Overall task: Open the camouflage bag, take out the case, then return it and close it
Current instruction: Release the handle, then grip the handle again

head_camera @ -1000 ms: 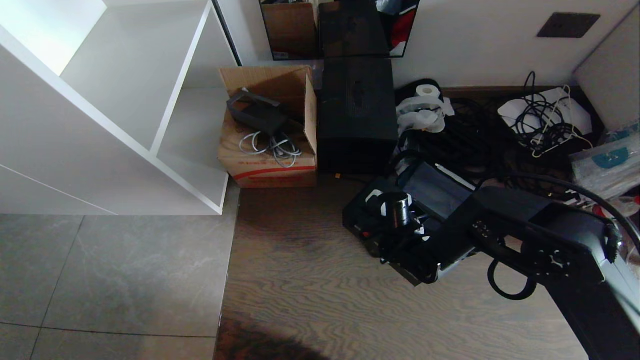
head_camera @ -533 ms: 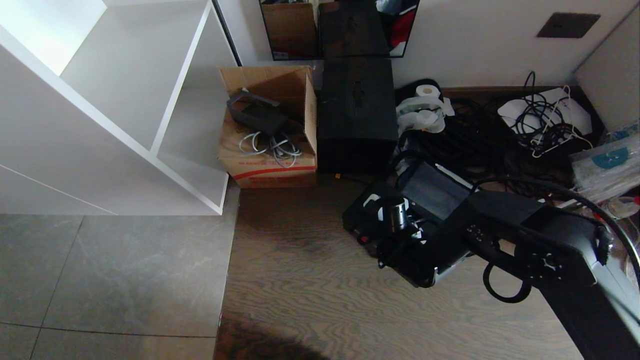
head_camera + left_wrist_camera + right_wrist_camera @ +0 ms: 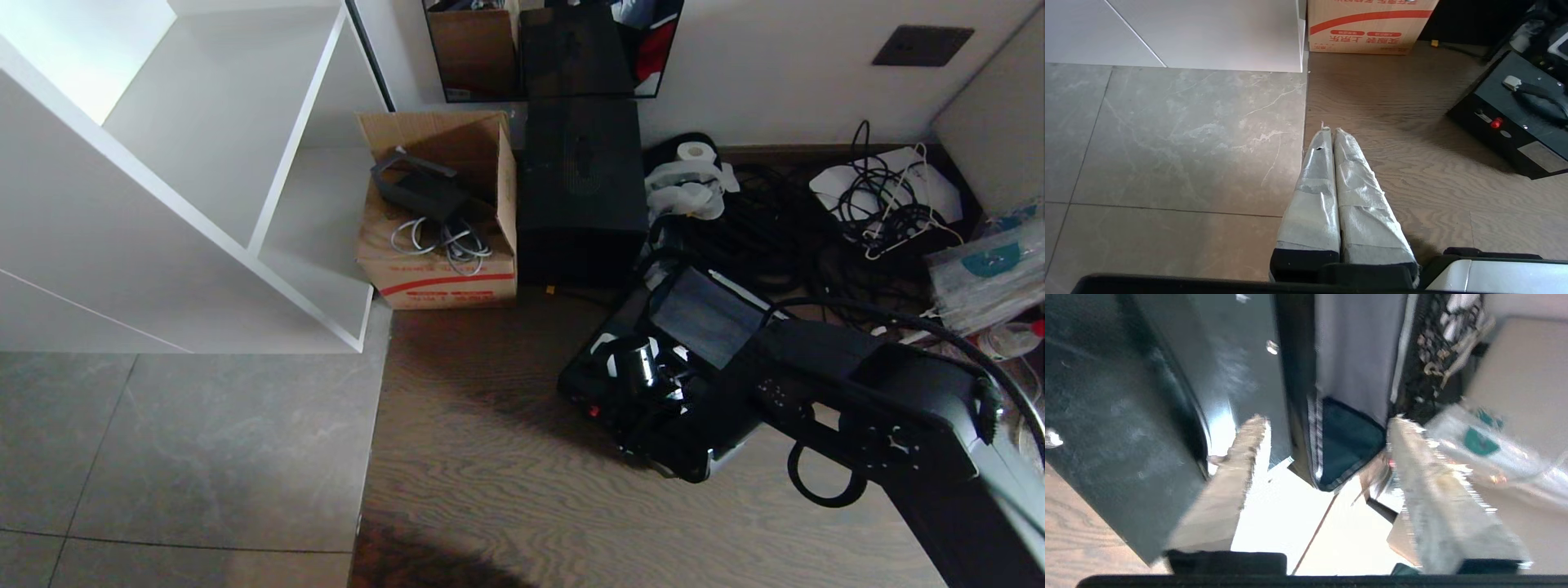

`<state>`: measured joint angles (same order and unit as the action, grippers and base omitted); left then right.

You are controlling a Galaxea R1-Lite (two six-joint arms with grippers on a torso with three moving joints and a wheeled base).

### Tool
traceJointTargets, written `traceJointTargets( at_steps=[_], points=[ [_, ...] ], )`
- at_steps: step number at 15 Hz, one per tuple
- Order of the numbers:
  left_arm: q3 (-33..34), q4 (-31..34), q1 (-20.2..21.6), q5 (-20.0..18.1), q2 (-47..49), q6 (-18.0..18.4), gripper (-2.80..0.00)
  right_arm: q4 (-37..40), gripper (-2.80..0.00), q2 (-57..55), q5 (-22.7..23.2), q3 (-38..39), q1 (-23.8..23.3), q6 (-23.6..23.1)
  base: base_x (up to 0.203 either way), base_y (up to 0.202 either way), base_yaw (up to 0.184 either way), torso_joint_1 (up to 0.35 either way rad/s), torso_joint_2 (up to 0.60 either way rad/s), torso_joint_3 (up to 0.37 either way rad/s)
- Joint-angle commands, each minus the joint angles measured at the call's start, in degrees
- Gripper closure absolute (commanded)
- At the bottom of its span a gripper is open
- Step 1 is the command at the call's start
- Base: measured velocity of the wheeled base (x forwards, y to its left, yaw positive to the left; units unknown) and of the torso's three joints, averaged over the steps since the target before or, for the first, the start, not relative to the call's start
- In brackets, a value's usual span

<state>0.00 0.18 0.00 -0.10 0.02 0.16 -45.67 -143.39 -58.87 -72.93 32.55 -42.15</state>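
Right of the middle, low down in your head view, the right gripper (image 3: 653, 392) has just let go. Its fingers (image 3: 1229, 490) now stand apart, holding nothing. The case (image 3: 604, 384) lies on the floor (image 3: 506, 474) beside the bag (image 3: 702, 314), so putting it back comes next.

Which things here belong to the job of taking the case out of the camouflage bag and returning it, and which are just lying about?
Job: camouflage bag; case, on the floor beside it; right tool, open over both.

Lying about: cardboard box, tall black box, white shelf, cable tangle, paper roll; left tool, parked shut.
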Motion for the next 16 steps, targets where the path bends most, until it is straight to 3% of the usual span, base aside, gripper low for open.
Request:
traceJointTargets(
  at_steps=[1, 5, 6, 10, 12, 16],
  points=[
    [0.00, -0.01, 0.00, 0.03, -0.01, 0.02, 0.00, 1.50, -2.80, 1.52, -0.11, 2.88, 1.60, 1.61, 0.000, 0.000, 0.000, 0.000, 0.00, 0.000],
    [0.00, -0.01, 0.00, 0.09, -0.02, 0.02, 0.00, 3.52, -2.80, 9.38, 0.59, 8.39, 2.82, 3.10, 0.000, 0.000, 0.000, 0.000, 0.00, 0.000],
    [0.00, -0.01, 0.00, 0.01, -0.02, 0.02, 0.00, 4.48, 0.00, 11.86, 2.06, 10.55, 2.83, 3.35, 0.000, 0.000, 0.000, 0.000, 0.00, 0.000],
    [0.00, -0.01, 0.00, 0.01, 0.03, 0.02, 0.00, 17.03, 0.00, 24.68, 8.13, 17.09, 0.89, 8.60, 0.000, 0.000, 0.000, 0.000, 0.00, 0.000],
    [0.00, -0.02, 0.00, 0.09, -0.02, 0.02, 0.00, 24.98, 0.00, 32.36, 14.56, 20.81, -1.86, 11.08, 0.000, 0.000, 0.000, 0.000, 0.00, 0.000],
    [0.00, -0.01, 0.00, 0.01, -0.02, 0.02, 0.00, 35.92, 0.00, 49.24, 32.60, 28.10, -11.49, 13.02, 0.000, 0.000, 0.000, 0.000, 0.00, 0.000]
  ],
)
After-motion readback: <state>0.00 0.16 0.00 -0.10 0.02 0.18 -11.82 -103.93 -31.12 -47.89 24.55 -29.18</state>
